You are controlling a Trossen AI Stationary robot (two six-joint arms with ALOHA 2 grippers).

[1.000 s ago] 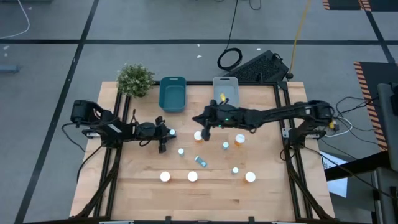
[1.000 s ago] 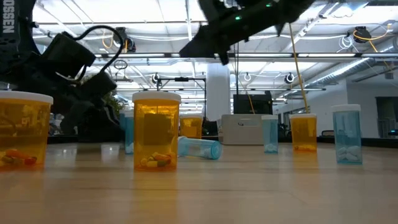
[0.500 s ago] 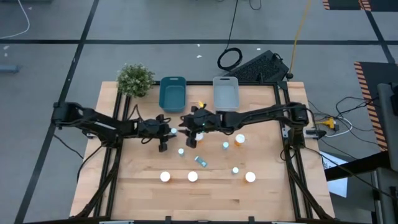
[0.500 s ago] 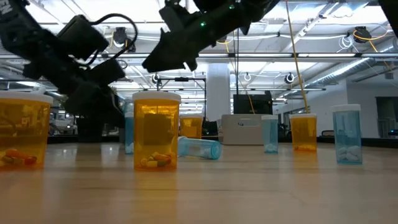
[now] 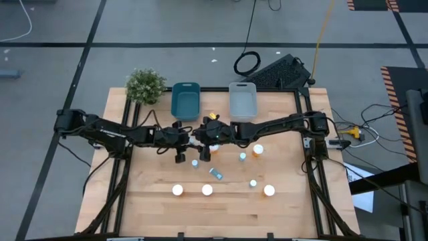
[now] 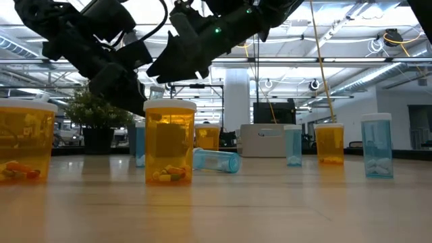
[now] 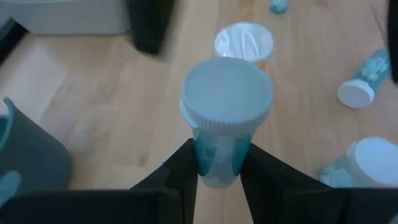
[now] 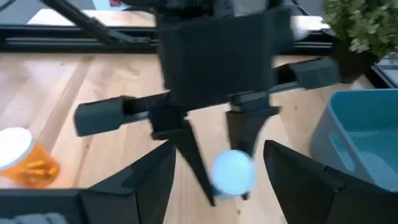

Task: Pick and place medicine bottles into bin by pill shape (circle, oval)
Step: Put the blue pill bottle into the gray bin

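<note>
Left wrist view: your left gripper (image 7: 217, 163) pinches a teal bottle (image 7: 225, 118), lifted above mid-table near the teal bin (image 5: 185, 101). Your right gripper (image 8: 214, 165) faces it, fingers spread wide.

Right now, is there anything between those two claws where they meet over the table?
Yes: a pale blue bottle, clamped in the left gripper. The right wrist view shows it between the right gripper's open fingers.

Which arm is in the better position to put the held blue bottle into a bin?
Left. The left gripper is shut on the blue bottle, close to the teal bin. The right gripper is open, facing the bottle but holding nothing.
</note>
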